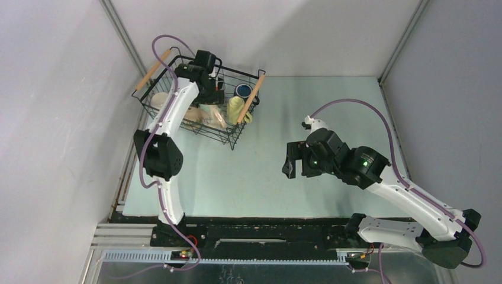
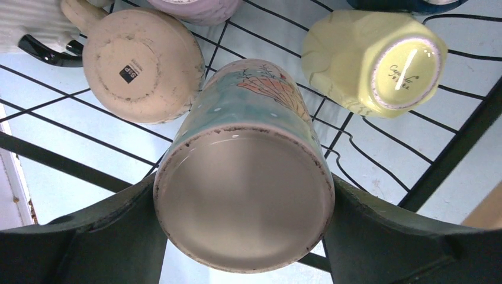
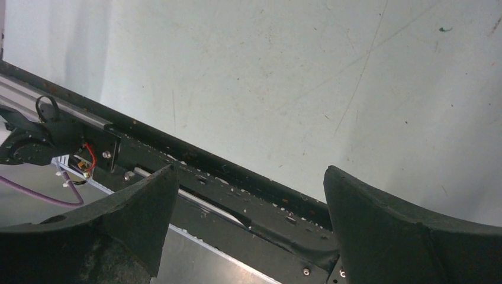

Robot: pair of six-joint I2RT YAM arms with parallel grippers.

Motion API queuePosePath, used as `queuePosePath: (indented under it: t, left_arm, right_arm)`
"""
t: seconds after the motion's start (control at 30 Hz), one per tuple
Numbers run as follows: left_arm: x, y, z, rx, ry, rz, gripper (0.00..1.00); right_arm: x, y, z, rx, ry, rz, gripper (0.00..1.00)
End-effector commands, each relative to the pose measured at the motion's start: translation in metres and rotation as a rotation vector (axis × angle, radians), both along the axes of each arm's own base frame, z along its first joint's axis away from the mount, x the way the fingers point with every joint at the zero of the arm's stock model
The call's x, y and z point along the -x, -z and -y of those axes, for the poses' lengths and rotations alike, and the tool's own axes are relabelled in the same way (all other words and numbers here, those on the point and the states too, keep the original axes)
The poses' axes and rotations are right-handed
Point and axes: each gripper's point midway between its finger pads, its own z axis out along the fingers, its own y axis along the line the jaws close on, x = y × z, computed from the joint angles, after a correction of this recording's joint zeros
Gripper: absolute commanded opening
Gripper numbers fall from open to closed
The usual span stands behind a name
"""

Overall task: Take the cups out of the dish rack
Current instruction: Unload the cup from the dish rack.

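Currently your left gripper (image 2: 244, 207) is clamped on the upturned pale green ceramic mug with the orange painted motif (image 2: 245, 148). The mug sits inside the black wire dish rack (image 1: 232, 141), just beside a cream mug (image 2: 142, 65) and a pale yellow mug (image 2: 373, 59). Lift straight: a tilt could knock those neighbours or snag the rack's wires, and the glazed sides may slip. Your right gripper (image 3: 250, 174) hangs spread wide and empty, well apart from the rack.
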Motion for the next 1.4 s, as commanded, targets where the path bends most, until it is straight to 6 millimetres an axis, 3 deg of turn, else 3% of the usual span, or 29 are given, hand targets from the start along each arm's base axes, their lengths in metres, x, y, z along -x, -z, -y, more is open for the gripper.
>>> queuePosePath:
  t: [0.0, 0.3, 0.67, 1.13, 1.37]
  left_arm:
    - [-0.011, -0.062, -0.003, 0.009, 0.001, 0.162, 0.0]
    - [-0.003, -0.097, -0.003, 0.04, -0.006, 0.212, 0.0]
    - [0.01, -0.122, 0.008, 0.107, 0.02, 0.247, 0.0]
    - [0.031, -0.164, 0.021, 0.175, 0.046, 0.345, 0.0]
    - [0.042, -0.182, 0.033, 0.218, 0.079, 0.386, 0.0]
  right_arm:
    - [-0.006, -0.025, -0.013, -0.086, -0.016, 0.069, 1.0]
    - [-0.029, -0.068, -0.046, -0.251, -0.056, 0.155, 1.0]
    - [-0.067, -0.101, -0.075, -0.484, -0.109, 0.161, 1.0]
    - [-0.114, -0.117, -0.088, -0.654, -0.127, 0.162, 1.0]
    - [-0.132, -0.107, -0.101, -0.68, -0.134, 0.141, 1.0]
